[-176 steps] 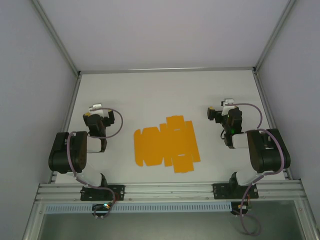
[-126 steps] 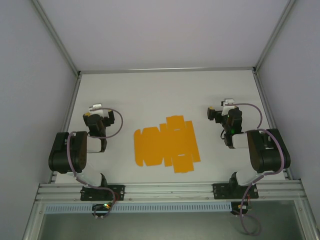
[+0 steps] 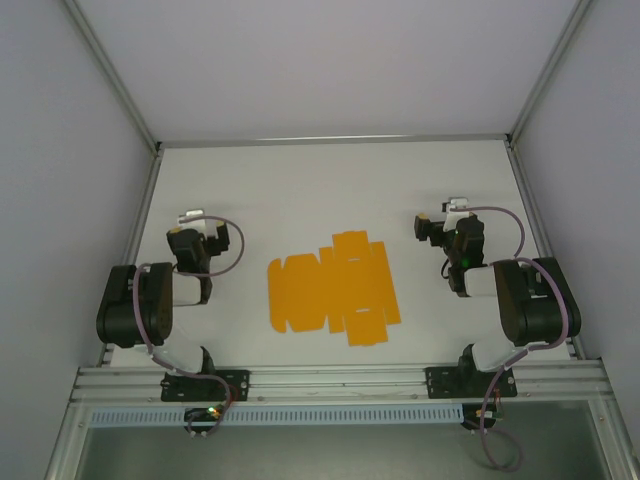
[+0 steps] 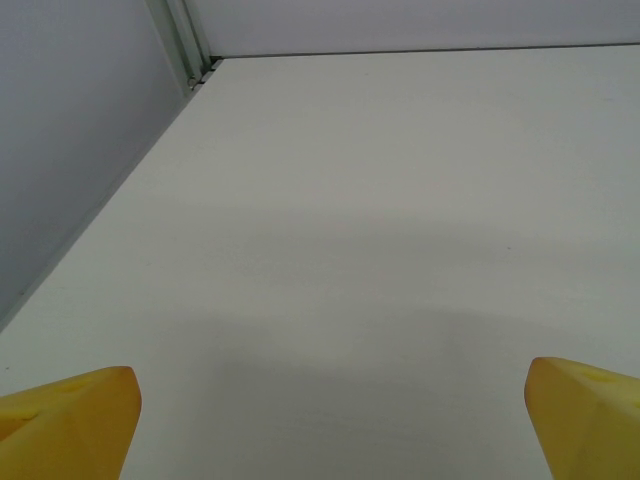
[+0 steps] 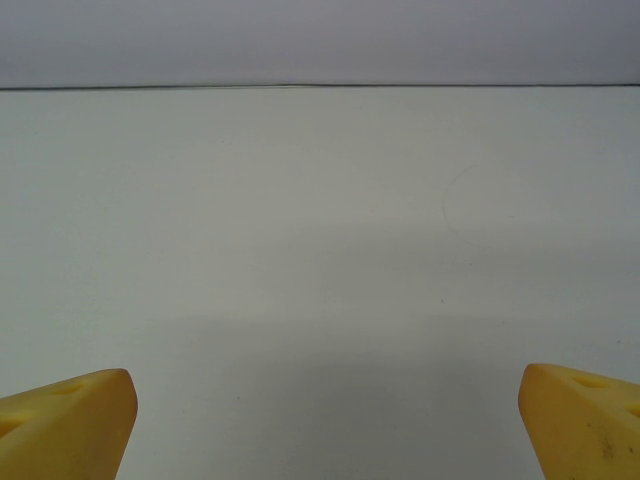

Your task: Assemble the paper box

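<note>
Orange card, the paper box (image 3: 332, 290), lies flat and unfolded mid-surface (image 3: 300, 185), flaps spread, between my two arms, where I judge either side can reach it. My left tool (image 4: 330, 420) hangs at its ten o'clock, jaws wide apart and empty. My right tool (image 5: 325, 420) hangs at its two o'clock, likewise wide and empty. Both are well apart from the sheet. Bare room runs toward twelve o'clock; the near rail (image 3: 330, 380) at six o'clock sits near the lowest flap.
</note>
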Available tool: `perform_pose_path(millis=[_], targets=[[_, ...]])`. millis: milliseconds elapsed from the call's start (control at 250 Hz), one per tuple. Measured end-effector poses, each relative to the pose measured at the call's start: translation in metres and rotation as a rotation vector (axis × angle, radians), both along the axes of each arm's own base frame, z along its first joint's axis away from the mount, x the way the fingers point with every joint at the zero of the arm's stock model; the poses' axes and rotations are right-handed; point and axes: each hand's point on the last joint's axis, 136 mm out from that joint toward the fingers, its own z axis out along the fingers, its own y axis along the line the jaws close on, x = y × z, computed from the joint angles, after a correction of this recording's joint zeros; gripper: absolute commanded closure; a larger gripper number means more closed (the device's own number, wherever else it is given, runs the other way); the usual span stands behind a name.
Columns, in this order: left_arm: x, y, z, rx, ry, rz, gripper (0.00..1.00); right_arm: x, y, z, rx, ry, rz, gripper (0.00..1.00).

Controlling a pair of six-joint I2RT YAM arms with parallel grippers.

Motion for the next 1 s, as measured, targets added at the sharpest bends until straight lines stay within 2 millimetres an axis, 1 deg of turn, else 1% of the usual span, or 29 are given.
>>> perform_pose_path(millis=[268, 328, 367, 427, 467, 523, 559, 611, 627, 659, 691, 711, 719, 743, 755, 783, 827, 899, 959, 998], targets=[[-0.002, 0.000, -0.001, -0.002, 0.021, -0.005, 0.00, -0.001, 0.001, -0.001, 0.001, 0.009, 0.003, 0.00], [-0.005, -0.002, 0.006, -0.001, 0.035, -0.007, 0.00, -0.004, 0.001, 0.003, 0.001, 0.013, 0.004, 0.00], [-0.006, -0.003, 0.020, 0.002, 0.028, -0.004, 0.00, -0.007, 0.002, 0.010, 0.002, 0.015, 0.007, 0.00], [-0.007, -0.007, 0.051, -0.011, -0.008, -0.009, 0.00, -0.012, 0.004, 0.027, 0.006, 0.015, 0.012, 0.00], [-0.007, -0.012, 0.073, -0.031, -0.030, -0.016, 0.00, -0.013, 0.007, 0.044, 0.017, 0.008, 0.016, 0.03], [-0.007, -0.019, 0.107, -0.080, -0.061, -0.022, 0.00, -0.011, 0.013, 0.076, 0.047, -0.002, 0.023, 0.06], [-0.008, -0.024, 0.124, -0.119, -0.071, -0.028, 0.00, -0.009, 0.018, 0.096, 0.077, -0.003, 0.026, 0.10], [-0.011, -0.035, 0.141, -0.184, -0.063, -0.048, 0.00, -0.008, 0.028, 0.121, 0.131, 0.010, 0.037, 0.14], [-0.012, -0.039, 0.143, -0.202, -0.055, -0.058, 0.00, -0.008, 0.032, 0.126, 0.146, 0.017, 0.042, 0.16], [-0.015, -0.050, 0.145, -0.240, -0.029, -0.081, 0.00, -0.008, 0.041, 0.134, 0.181, 0.043, 0.052, 0.20], [-0.019, -0.060, 0.142, -0.273, 0.008, -0.104, 0.00, -0.010, 0.053, 0.136, 0.213, 0.080, 0.070, 0.26], [-0.022, -0.068, 0.137, -0.291, 0.040, -0.119, 0.00, -0.012, 0.059, 0.135, 0.236, 0.105, 0.077, 0.29], [-0.023, -0.071, 0.135, -0.298, 0.052, -0.125, 0.00, -0.013, 0.065, 0.133, 0.241, 0.124, 0.092, 0.30], [-0.028, -0.080, 0.126, -0.315, 0.099, -0.141, 0.00, -0.016, 0.073, 0.128, 0.267, 0.163, 0.100, 0.33], [-0.030, -0.085, 0.122, -0.323, 0.120, -0.149, 0.00, -0.018, 0.081, 0.123, 0.274, 0.192, 0.118, 0.35], [-0.037, -0.094, 0.110, -0.338, 0.181, -0.164, 0.00, -0.023, 0.091, 0.114, 0.296, 0.243, 0.136, 0.39], [-0.049, -0.109, 0.090, -0.358, 0.276, -0.188, 0.00, -0.032, 0.111, 0.090, 0.331, 0.350, 0.169, 0.44], [-0.069, -0.127, 0.059, -0.384, 0.426, -0.211, 0.00, -0.049, 0.138, 0.049, 0.372, 0.521, 0.210, 0.45], [-0.083, -0.138, 0.039, -0.405, 0.519, -0.230, 0.00, -0.061, 0.155, 0.019, 0.389, 0.639, 0.231, 0.47], [-0.092, -0.147, 0.028, -0.420, 0.576, -0.247, 0.00, -0.067, 0.162, 0.003, 0.400, 0.699, 0.232, 0.50]])
